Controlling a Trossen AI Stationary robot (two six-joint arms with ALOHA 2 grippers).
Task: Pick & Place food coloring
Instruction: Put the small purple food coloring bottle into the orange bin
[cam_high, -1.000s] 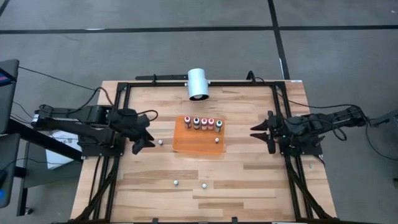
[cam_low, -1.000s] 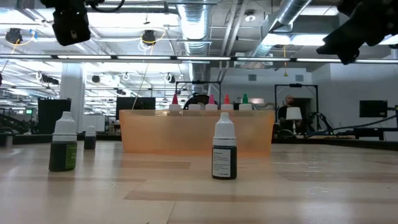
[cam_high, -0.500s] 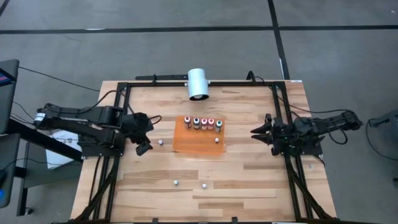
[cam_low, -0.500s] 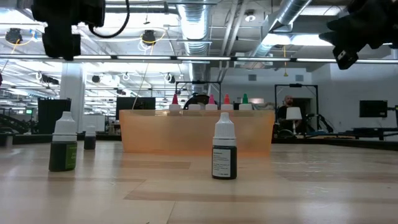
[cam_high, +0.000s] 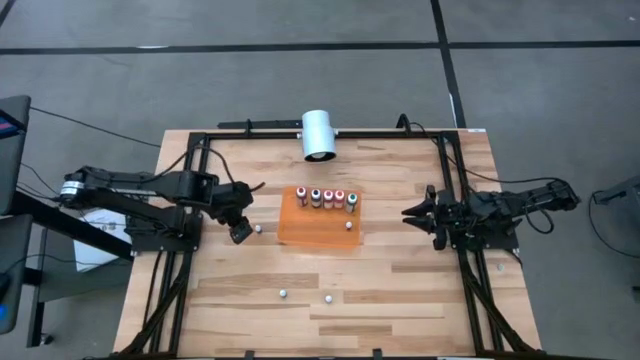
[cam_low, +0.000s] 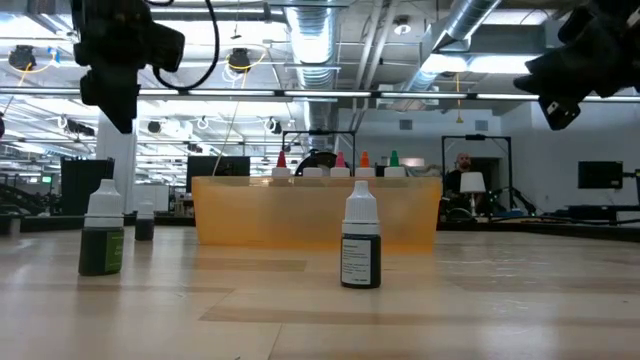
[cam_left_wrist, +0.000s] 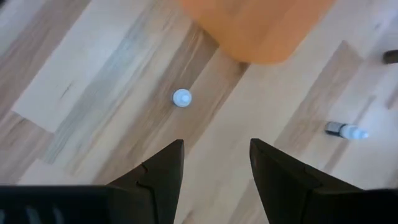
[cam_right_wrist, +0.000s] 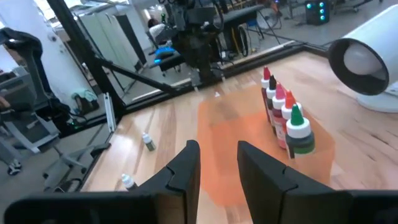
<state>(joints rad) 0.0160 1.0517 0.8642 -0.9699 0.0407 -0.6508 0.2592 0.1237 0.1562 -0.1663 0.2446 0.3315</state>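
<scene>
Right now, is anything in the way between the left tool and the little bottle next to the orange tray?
No. The left tool hangs open right beside that little bottle, with only bare table between them. The orange tray sits past the bottle.

Both arms are dark, near-black, built of chunky jointed segments. The left arm (cam_high: 150, 187) has a pale ring at its outer joint and black cables looping off it. The right arm (cam_high: 510, 203) is slimmer, with thin cable arcing along its back. Each gripper — left gripper (cam_left_wrist: 214, 177), right gripper (cam_right_wrist: 217, 169) — ends in two matte black, wedge-shaped fingers with angled, faceted edges.
</scene>
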